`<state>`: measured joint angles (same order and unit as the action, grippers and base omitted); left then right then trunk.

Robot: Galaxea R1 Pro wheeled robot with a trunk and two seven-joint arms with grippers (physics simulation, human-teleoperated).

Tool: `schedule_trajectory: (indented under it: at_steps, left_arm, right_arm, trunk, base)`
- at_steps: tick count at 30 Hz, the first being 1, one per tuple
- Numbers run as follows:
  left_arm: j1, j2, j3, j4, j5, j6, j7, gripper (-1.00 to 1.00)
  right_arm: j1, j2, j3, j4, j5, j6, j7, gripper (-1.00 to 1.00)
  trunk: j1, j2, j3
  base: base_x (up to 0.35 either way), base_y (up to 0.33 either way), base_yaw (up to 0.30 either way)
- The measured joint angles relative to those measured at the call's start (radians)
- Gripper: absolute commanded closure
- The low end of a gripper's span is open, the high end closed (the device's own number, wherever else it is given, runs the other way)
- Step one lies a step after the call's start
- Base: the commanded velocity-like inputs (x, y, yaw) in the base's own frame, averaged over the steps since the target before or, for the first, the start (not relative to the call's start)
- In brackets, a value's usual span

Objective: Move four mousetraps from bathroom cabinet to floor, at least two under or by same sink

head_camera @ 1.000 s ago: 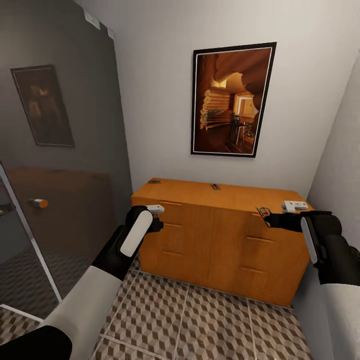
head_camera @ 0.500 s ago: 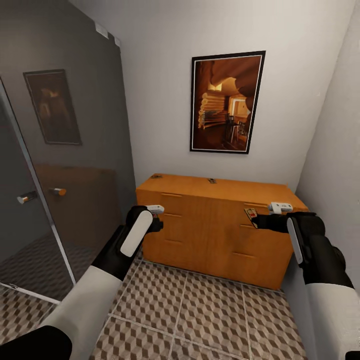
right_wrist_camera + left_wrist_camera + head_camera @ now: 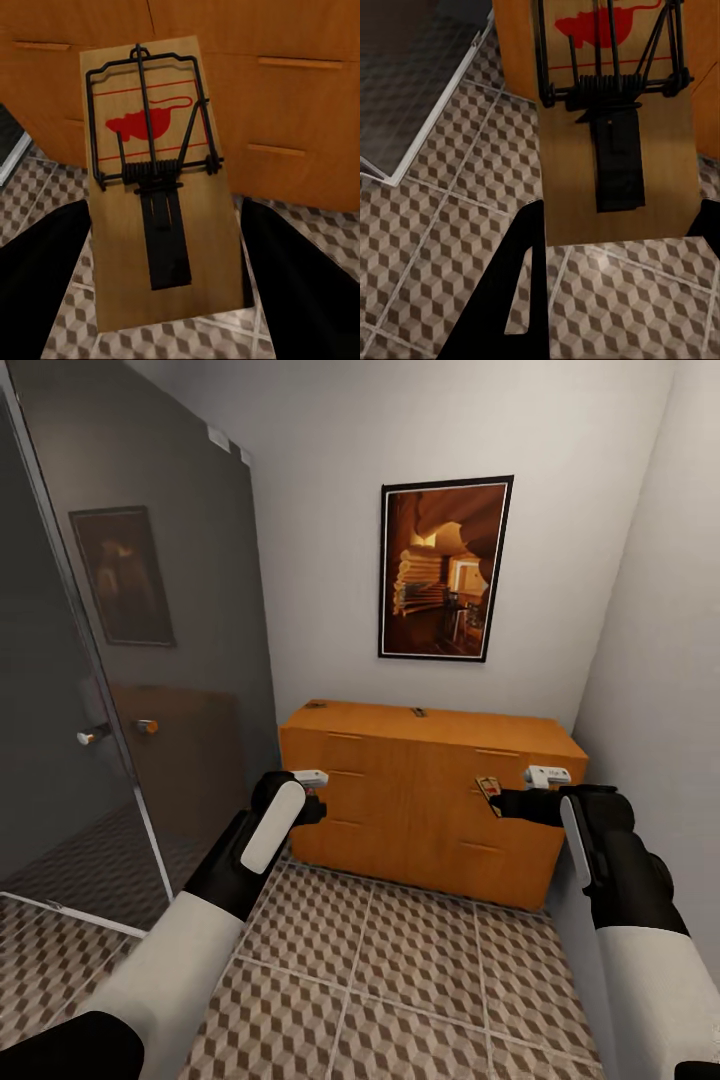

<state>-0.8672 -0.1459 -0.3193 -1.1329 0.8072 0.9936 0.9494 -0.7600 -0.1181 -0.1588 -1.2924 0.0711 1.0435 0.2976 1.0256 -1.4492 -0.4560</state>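
Wooden mousetraps — four counted: one gripped in left gripper [image 3: 318, 793], one gripped in right gripper [image 3: 497, 801], two tiny, hard to make out, atop cabinet [image 3: 420, 800] — above tiled floor [image 3: 400, 970].

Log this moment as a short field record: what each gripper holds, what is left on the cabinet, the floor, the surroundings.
left gripper: shut on a mousetrap, held above the tiled floor
right gripper: shut on a second mousetrap, in front of the drawer fronts
cabinet: closed, against the back wall
cabinet top: two small dark items, likely the other traps, one at the left rear, one mid rear
floor: no trap seen on it
surroundings: framed picture above the cabinet, glass shower door at the robot's left
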Motion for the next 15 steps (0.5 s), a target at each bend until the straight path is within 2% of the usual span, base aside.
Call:
schedule_trajectory:
  at_steps: [3, 15]
  left_arm:
    - [0.000, 0.000, 0.000, 0.000, 0.000, 0.000, 0.000, 1.00]
    - [0.000, 0.000, 0.000, 0.000, 0.000, 0.000, 0.000, 1.00]
  right_arm:
    - [0.000, 0.012, 0.000, 0.001, 0.000, 0.000, 0.000, 1.00]
    - [0.000, 0.017, 0.000, 0.001, 0.001, 0.000, 0.000, 1.00]
  trunk:
    - [0.000, 0.000, 0.000]
    - [0.000, 0.000, 0.000]
  base:
    - [-0.336, 0.000, 0.000]
    - [-0.336, 0.000, 0.000]
